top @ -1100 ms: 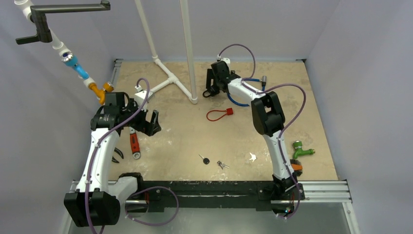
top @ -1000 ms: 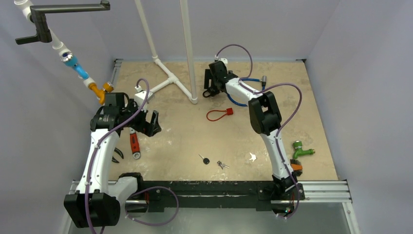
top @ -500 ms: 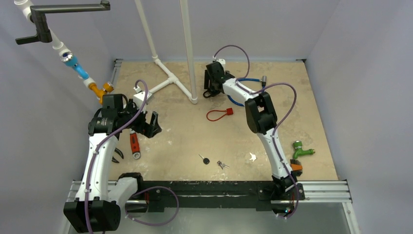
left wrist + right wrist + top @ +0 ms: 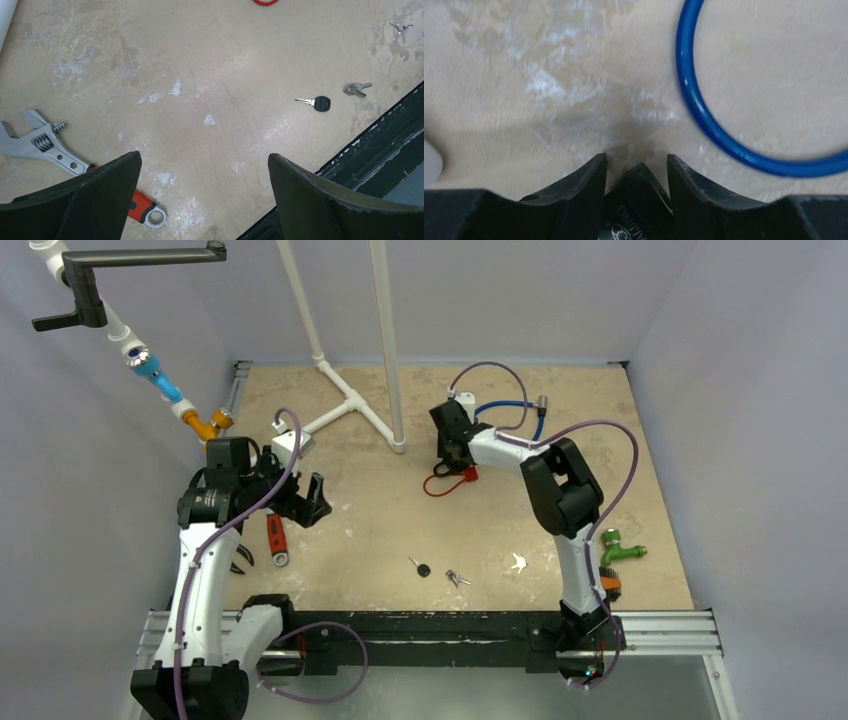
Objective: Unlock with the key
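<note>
Right tool (image 4: 447,455): shifted nearer red cable lock (image 4: 467,474), clenched on black lock (image 4: 636,197), apparently carrying it for keying; left tool (image 4: 203,157) released.

Open tabletop (image 4: 360,525) is lying around the key (image 4: 421,568), small keys (image 4: 457,578) sitting just right. A wrench (image 4: 274,535) is occupying the near left; a pipe stand (image 4: 352,400) is rising far left.
</note>
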`<state>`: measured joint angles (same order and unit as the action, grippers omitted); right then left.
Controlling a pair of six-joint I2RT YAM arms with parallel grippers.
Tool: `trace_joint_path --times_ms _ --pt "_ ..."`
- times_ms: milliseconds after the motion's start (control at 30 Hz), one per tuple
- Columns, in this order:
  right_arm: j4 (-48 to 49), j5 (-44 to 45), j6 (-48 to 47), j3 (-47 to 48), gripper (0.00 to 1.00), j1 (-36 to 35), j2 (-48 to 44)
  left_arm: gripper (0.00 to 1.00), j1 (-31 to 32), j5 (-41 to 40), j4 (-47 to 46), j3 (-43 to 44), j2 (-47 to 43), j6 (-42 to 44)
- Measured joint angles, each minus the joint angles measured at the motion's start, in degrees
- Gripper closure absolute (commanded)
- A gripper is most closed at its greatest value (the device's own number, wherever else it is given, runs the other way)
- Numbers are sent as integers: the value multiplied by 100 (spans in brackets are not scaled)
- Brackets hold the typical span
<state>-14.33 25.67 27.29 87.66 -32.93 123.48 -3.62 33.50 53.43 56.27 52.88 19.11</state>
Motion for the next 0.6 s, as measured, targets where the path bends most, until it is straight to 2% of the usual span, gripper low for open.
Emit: trace_joint_path --times_ms 233,400,600 --pt "42 85 822 -673 57 -675 -437 0 0 20 90 0 -186 2" --pt "22 101 1488 -741 45 -1327 -494 0 0 17 114 0 -243 7" --pt "-365 -96 1604 -422 38 -1626 -496 0 0 20 120 0 -256 11"
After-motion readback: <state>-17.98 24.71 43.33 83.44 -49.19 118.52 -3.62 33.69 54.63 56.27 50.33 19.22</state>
